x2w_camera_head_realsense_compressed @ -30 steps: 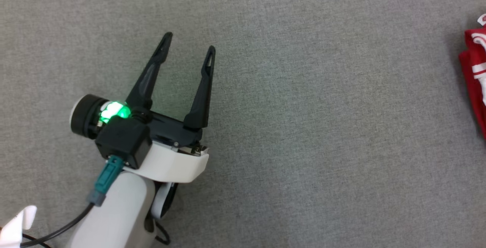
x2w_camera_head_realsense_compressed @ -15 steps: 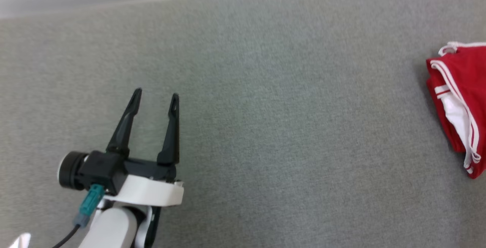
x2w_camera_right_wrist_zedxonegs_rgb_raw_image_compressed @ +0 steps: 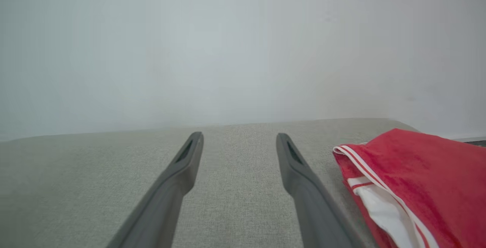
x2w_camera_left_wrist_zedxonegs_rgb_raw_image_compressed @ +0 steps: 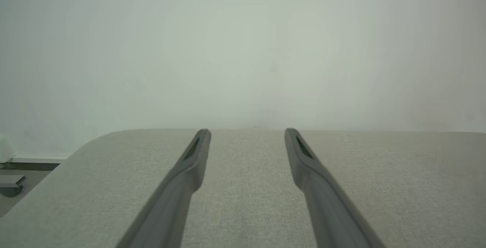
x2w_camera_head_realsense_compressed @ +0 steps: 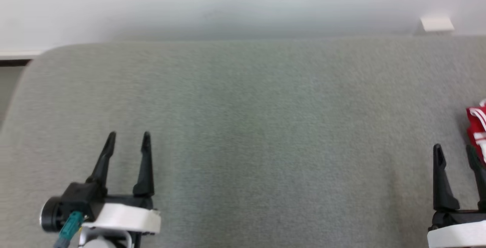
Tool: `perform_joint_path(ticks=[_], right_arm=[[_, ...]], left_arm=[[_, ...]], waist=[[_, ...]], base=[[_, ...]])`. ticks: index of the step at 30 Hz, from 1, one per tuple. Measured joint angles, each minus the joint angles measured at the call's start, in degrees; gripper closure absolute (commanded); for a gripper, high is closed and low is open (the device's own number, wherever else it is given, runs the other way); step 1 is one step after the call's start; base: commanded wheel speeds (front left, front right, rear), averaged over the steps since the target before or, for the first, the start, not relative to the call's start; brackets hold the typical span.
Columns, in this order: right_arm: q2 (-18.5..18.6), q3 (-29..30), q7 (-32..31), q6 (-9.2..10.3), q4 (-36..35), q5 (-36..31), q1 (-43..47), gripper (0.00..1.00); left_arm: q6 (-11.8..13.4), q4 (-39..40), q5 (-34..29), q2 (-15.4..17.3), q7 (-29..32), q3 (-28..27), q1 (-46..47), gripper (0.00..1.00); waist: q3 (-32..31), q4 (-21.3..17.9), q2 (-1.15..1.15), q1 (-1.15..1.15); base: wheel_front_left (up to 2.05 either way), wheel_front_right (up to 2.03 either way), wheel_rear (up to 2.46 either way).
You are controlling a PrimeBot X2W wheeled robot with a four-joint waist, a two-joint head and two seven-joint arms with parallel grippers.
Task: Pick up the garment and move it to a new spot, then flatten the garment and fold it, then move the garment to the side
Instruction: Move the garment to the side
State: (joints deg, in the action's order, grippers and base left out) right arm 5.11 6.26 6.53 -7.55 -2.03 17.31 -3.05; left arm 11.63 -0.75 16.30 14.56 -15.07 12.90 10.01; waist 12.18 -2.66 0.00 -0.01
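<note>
At the far right edge of the grey fabric-covered counter [x2w_camera_head_realsense_compressed: 243, 126] lies the red cloth garment with white stripes and a white inner layer [x2w_camera_head_realsense_compressed: 477, 124], folded over on itself and cut off by the head view's border. The right pincer [x2w_camera_head_realsense_compressed: 454, 148] hovers just beside it with its two long dark fingers spread and nothing between them. In the right wrist view this pincer [x2w_camera_right_wrist_zedxonegs_rgb_raw_image_compressed: 239, 136] points toward the pale wall, and the garment [x2w_camera_right_wrist_zedxonegs_rgb_raw_image_compressed: 425, 168] sits close along the outside of one finger; whether they touch cannot be told. Well apart, at the lower left of the head view, the left pincer [x2w_camera_head_realsense_compressed: 129, 136] is likewise spread and empty, fingers pointing toward the plain white wall [x2w_camera_head_realsense_compressed: 228, 5]. The left wrist view shows its fingers [x2w_camera_left_wrist_zedxonegs_rgb_raw_image_compressed: 190, 172] above bare grey fabric near the counter's rounded corner.
</note>
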Motion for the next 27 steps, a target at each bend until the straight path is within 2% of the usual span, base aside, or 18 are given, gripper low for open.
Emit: perform_joint_path(ticks=[6, 12, 27], right_arm=[[-1.27, -0.88, -3.27, 0.0, -3.88, -2.01, 3.62, 0.0], [-1.71, -0.81, -6.04, 0.0, -5.8, -3.19, 8.15, 0.0], [-2.1, -1.79, -8.31, 0.0, -7.56, -3.11, 13.45, 0.0]], left_arm=[[-2.22, -1.4, 0.2, -0.69, 0.0, -1.91, -5.0, 0.0], [-4.6, -3.2, 0.16, -1.2, 0.0, -1.52, -8.85, 0.0], [-5.82, -6.38, -0.69, -1.92, 0.0, -1.72, -11.84, 0.0]], waist=[[-4.66, 2.88, 0.0, 0.0], [-9.06, 3.63, 0.0, -0.01], [-12.68, 2.24, 0.0, 0.0]], base=[[0.0, 0.0, 0.0], [0.0, 0.0, 0.0], [0.0, 0.0, 0.0]])
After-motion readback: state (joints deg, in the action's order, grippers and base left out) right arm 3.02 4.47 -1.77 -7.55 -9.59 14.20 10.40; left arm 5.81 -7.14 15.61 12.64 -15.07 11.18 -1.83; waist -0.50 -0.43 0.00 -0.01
